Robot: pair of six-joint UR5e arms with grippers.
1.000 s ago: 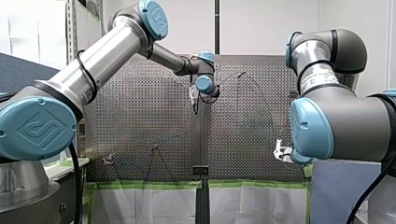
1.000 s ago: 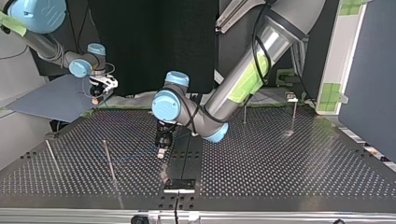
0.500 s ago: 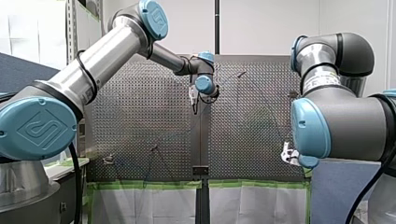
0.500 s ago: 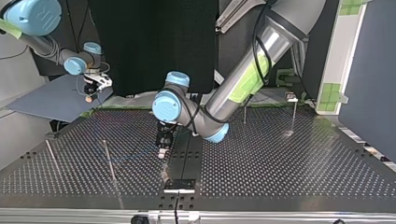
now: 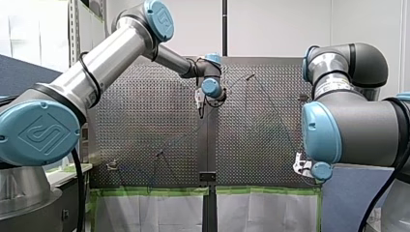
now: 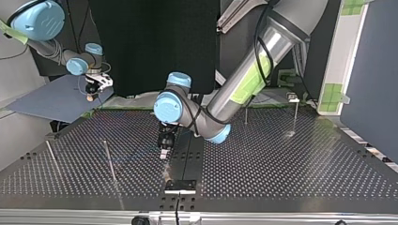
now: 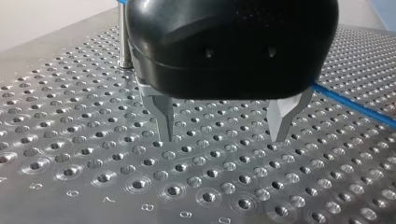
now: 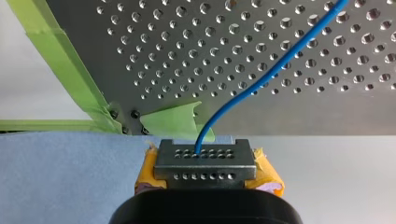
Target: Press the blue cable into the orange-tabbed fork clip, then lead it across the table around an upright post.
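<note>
My left claw (image 7: 224,134) hovered spread over table (image 7: 70,154); my right claw (image 8: 205,161) pinched blue cable (image 8: 266,74) beyond table's edge.

Between the spread metal fingers (image 7: 161,114) of my left gripper (image 7: 222,137), nothing but bare perforated table (image 7: 93,158) — yet just outside one fingertip the straight blue cable (image 7: 350,105), and behind the other finger an upright post (image 7: 123,37). In the top view, one thin rod (image 6: 110,161) near that gripper and a second rod (image 6: 52,157) farther out at the left, with the cable strung between rod and gripper; toward the right, wide open plate up to two far posts (image 6: 245,115).
</note>
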